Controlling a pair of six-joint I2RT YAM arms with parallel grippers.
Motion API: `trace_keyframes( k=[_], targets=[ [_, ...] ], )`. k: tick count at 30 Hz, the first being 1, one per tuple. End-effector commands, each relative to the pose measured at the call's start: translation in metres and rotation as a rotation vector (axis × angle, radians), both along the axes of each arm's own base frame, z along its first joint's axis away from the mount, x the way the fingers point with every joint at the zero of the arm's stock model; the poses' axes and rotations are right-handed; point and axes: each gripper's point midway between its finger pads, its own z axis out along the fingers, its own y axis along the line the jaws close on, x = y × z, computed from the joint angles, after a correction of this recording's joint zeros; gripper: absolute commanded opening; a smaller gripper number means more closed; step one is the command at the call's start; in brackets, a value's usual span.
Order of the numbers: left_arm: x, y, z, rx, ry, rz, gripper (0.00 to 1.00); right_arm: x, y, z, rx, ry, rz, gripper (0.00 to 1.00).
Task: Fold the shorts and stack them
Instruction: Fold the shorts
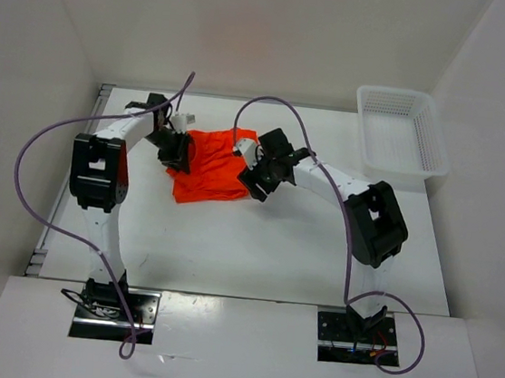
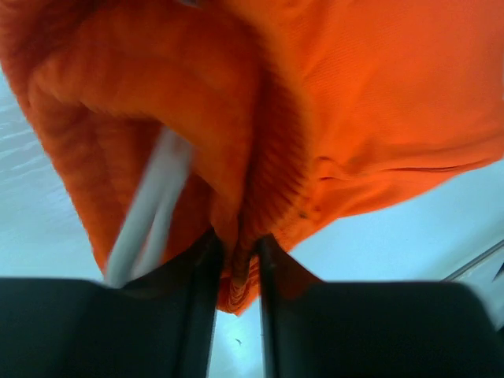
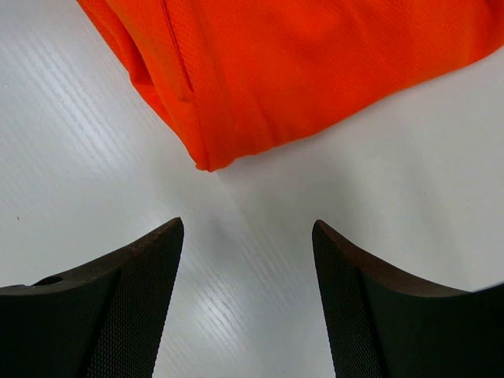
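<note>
The left gripper (image 2: 236,256) is pinched onto a ribbed fold of the shorts (image 1: 210,173) at their left edge, the white drawstring (image 2: 150,209) hanging beside its fingers; the shorts lie crumpled on the table (image 1: 254,253) between the arms; the right gripper (image 3: 248,236) is spread wide just short of their right corner, holding nothing; the white basket (image 1: 400,133) sits far right.

Bright, even overhead light floods the white worktop (image 1: 255,244), shadows faint and soft. In the left wrist view the orange shorts (image 2: 354,102) loom out of focus, the white drawstring (image 2: 150,213) smeared. The right wrist view is crisp, with streaky sheen on the worktop.
</note>
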Motion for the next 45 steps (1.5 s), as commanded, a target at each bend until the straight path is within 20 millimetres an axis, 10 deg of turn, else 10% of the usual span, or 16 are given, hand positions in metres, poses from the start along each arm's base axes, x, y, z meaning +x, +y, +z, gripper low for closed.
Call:
trace_keyframes(
  k=[1,6,16,31,38,45],
  targets=[
    [-0.007,0.005,-0.018,-0.066,0.063,0.021,0.35,0.013,0.022,0.021,0.060,-0.068,0.009,0.72],
    [0.004,0.030,-0.007,-0.066,0.022,0.078,0.45,0.013,0.026,0.029,0.073,-0.076,-0.004,0.73],
    [0.041,0.014,0.103,-0.140,-0.244,0.024,0.66,0.017,0.052,0.043,0.126,-0.097,-0.008,0.73],
    [0.103,0.018,0.024,0.139,-0.280,0.047,0.75,0.018,0.080,0.009,0.075,-0.114,-0.016,0.71],
    [0.096,0.023,-0.002,0.167,-0.232,0.053,0.49,0.012,0.075,-0.016,0.002,-0.139,-0.040,0.35],
    [0.109,0.051,-0.010,0.202,-0.235,0.110,0.01,0.009,0.048,-0.018,-0.092,-0.206,-0.024,0.00]
  ],
)
